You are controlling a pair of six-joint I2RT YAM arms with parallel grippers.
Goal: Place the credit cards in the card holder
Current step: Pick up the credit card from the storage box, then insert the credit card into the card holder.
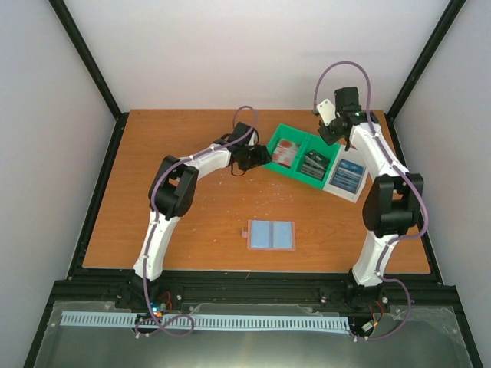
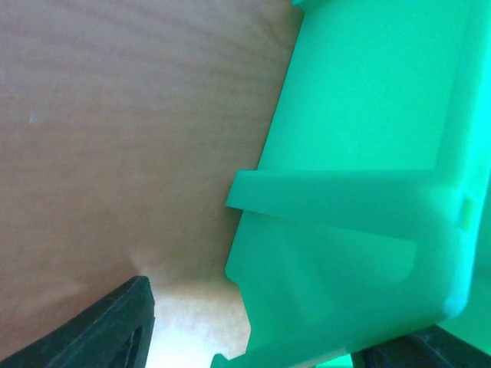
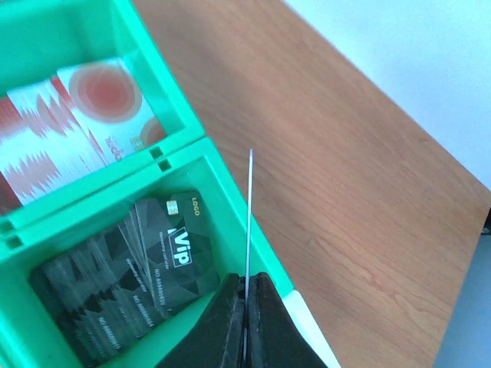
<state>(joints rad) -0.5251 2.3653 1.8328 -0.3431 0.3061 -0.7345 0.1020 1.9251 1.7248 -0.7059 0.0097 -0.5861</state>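
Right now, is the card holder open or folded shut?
Open. The card holder lies spread flat on the table, both grey-blue inner halves facing up.

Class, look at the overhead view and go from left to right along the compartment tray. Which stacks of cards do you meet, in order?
red-and-white cards → dark grey cards → blue cards
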